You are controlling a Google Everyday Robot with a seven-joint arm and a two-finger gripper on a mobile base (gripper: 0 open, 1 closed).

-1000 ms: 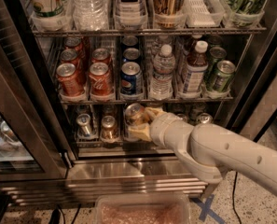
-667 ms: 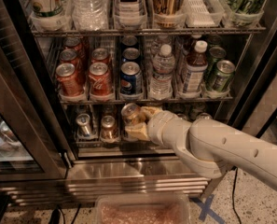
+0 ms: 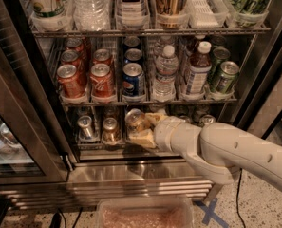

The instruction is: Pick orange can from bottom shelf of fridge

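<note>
My gripper (image 3: 141, 128) reaches into the fridge (image 3: 131, 177) at the bottom shelf (image 3: 107, 152). Its tan fingers (image 3: 155, 118) are shut on the orange can (image 3: 134, 118), one above it and one below. The can has an amber body and a silver top. It tilts to the left, held just above the shelf's front. A second amber-brown can (image 3: 110, 130) and a silver-grey can (image 3: 86, 126) stand upright to its left. My white arm (image 3: 226, 151) comes in from the lower right and hides the right part of the shelf.
The rack above holds red cola cans (image 3: 71, 80), a blue can (image 3: 132, 80), a water bottle (image 3: 166, 72) and green cans (image 3: 224, 77). The dark door frame (image 3: 26, 113) stands at the left. A pink tray (image 3: 145, 215) and a blue tape cross (image 3: 211, 213) are on the floor.
The gripper with the can shifted slightly left and then back. It stays shut on the can at about the same place.
</note>
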